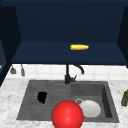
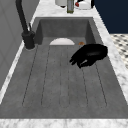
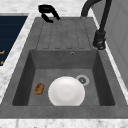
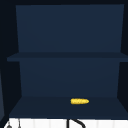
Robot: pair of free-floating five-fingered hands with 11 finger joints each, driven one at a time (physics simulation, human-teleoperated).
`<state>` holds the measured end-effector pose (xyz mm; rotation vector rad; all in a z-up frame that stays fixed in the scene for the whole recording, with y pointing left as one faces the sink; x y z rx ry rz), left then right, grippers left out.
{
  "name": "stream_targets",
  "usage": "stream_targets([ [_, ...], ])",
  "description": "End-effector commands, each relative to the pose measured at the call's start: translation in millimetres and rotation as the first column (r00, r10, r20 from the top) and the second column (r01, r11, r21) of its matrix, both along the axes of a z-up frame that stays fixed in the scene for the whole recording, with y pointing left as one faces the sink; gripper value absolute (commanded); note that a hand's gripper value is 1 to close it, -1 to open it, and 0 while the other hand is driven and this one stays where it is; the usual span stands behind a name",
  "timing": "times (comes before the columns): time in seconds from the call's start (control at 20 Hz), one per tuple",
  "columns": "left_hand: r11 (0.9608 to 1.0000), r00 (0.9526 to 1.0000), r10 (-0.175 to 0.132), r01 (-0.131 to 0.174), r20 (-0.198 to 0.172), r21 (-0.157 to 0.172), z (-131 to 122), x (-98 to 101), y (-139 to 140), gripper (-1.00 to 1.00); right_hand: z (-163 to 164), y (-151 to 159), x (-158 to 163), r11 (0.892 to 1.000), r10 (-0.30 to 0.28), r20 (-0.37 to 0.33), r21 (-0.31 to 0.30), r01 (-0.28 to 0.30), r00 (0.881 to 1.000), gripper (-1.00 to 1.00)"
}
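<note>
**Desk:** Start at the left. What do you have?

**Me:** Two utensils (image 1: 17, 70) hanging on the tiled wall at far left. Then my left hand (image 1: 42, 97) — it hovers over the ribbed draining board (image 1: 30, 100), the left half of the sink unit. In the left side view the hand (image 2: 90, 53) lies with its long axis across the ribs, fingers (image 2: 76, 60) loosely curled, pointing toward the wall side and drooping toward the board. It has hold of nothing; whether the fingertips touch the board I cannot tell.

**Desk:** Room around it?

**Me:** The board is bare grey surface on every side of the hand, with the marble counter (image 1: 10, 100) rim beyond.

**Desk:** Moving right?

**Me:** The black faucet (image 1: 68, 75) at the back edge, its spout curving right. A large red ball (image 1: 67, 115) sits at the front edge in the front view. Then the basin (image 3: 102, 82), sunk below the board — a white plate (image 3: 66, 91) on its floor just beside the drain (image 3: 82, 79), and a small brown piece (image 3: 39, 88) near the plate, apart from it.

**Desk:** Above?

**Me:** A dark blue open cabinet (image 4: 67, 37); a yellow corn cob (image 4: 79, 101) lies on its lowest shelf, long axis left to right. At the far right of the counter, a greenish thing (image 1: 124, 98) cut by the frame. No writing I can read anywhere.
</note>
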<state>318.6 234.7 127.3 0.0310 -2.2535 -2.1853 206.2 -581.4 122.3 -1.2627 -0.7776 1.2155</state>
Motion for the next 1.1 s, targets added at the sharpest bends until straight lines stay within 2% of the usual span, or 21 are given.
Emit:
stream_targets([
  [0.0,1.0,1.0,0.0,0.0,0.0,0.0,0,0.0,0,0.0,-1,-14,9,0.998,0.026,-0.021,0.051,-0.025,0.999,-1.0],
  [0.6,1.0,1.0,0.0,0.0,0.0,0.0,0,0.0,0,0.0,-4,-59,50,0.997,0.046,-0.054,0.057,-0.043,0.997,-1.0],
  [0.75,1.0,1.0,0.0,0.0,0.0,0.0,0,0.0,0,0.0,-14,-75,57,0.996,0.058,-0.036,0.066,-0.055,0.998,-1.0],
  [0.85,1.0,1.0,0.0,0.0,0.0,0.0,0,0.0,0,0.0,-17,-85,63,0.995,0.071,-0.03,0.068,-0.069,0.997,-1.0],
  [1.05,1.0,1.0,0.0,0.0,0.0,0.0,0,0.0,0,0.0,-30,-98,66,0.986,0.138,-0.011,0.1,-0.136,0.99,-1.0],
])
